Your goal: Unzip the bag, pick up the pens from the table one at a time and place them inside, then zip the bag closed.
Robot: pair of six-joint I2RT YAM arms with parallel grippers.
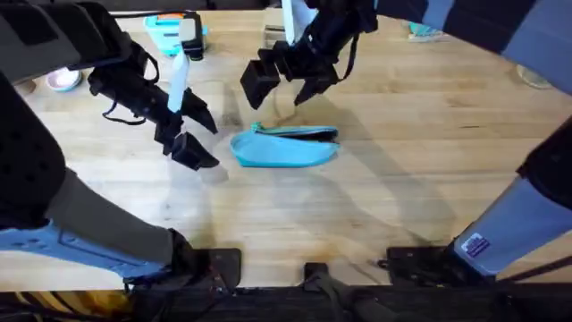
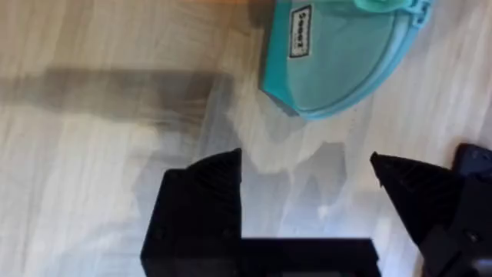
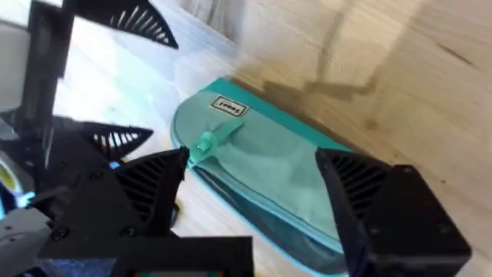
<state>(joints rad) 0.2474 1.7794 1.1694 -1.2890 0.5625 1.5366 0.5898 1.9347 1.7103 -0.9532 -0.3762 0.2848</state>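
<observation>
1. Overhead: left gripper [image 1: 192, 134] hung open and empty just off the bag's pull-tab end. Right gripper [image 1: 281, 76] was above the bag's far side, jaws apart, also empty. The bag [image 1: 286, 148] lay flat on the table [image 1: 402, 206], between and below the two grippers. Zipper looked at least partly open along the dark top seam; can't say how far.
2. Left wrist: fingers [image 2: 207, 192] wide apart over bare wood, bag's rounded end ahead of them, not touching.
3. Right wrist: fingers [image 3: 154, 185] spread, straddling the bag from above. Small teal pull tab [image 3: 207, 142] sat near the label end, close to one fingertip.
4. Handling, my read: pouch is light, soft, floppy, so it will slide or bunch when the zipper is tugged. Pin the fabric at one end, pinch the tab with the other gripper.
</observation>
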